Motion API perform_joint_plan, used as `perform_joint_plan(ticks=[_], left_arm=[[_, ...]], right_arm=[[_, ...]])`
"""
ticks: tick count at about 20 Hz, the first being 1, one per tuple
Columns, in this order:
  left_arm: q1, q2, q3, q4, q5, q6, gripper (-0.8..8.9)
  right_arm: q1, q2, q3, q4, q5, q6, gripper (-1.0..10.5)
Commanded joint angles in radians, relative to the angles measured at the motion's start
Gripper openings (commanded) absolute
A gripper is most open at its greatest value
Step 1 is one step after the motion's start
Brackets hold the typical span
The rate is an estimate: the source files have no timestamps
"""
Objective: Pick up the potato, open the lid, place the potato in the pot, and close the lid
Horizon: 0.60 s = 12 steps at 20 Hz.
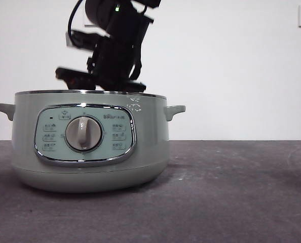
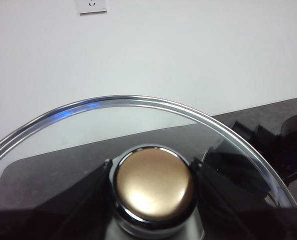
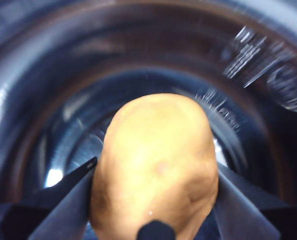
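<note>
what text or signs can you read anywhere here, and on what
No text reads clearly.
Pot panel: brand word and button icons, too small.
Pot rim: white marks, unreadable.
Pot's inner wall: white markings, blurred.
Lid, potato: none.

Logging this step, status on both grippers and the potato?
Left gripper shut on lid knob, lid off pot. Right gripper holds potato inside pot. Nothing blocking.
</note>
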Motion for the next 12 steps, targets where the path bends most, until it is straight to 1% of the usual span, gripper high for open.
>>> perform_joint_plan(ticks=[1,2,5,6,7,9,11,12], left_arm=[[-0.001,-0.01,0.02,0.041,-0.002,-0.006,-0.08],[-0.002,-0.01,0.02,0.04,-0.002,-0.006,-0.08],[-0.002,-0.01,0.02,0.024,-0.002,-0.006,-0.08],[-0.002,-0.01,0.02,0.019,-0.002,-0.006,-0.08],[-0.002,-0.01,0.02,0.018,-0.002,-0.006,-0.08],[-0.002,-0.01,0.02,0.015,-0.002,-0.006,-0.08],[-0.002,-0.01,0.02,0.014,-0.002,-0.006,-0.08],[-0.002,-0.01,0.02,0.014,-0.002,-0.006,-0.08]], right_arm=[[0.002,0.033,0.003,0.001,0.002,-0.013,0.0],[0.002,0.035,0.003,-0.003,0.0,-0.013,0.2],[0.002,0.036,0.003,0.001,-0.003,-0.012,3.6],[0.002,0.036,0.003,0.001,-0.003,-0.012,4.3],[0.002,0.036,0.003,0.001,-0.003,-0.012,4.5],[0.002,0.036,0.003,0.001,-0.004,-0.012,4.5],[0.002,0.036,0.003,0.002,-0.003,-0.011,5.2],[0.003,0.035,0.003,0.002,-0.003,-0.011,5.4]])
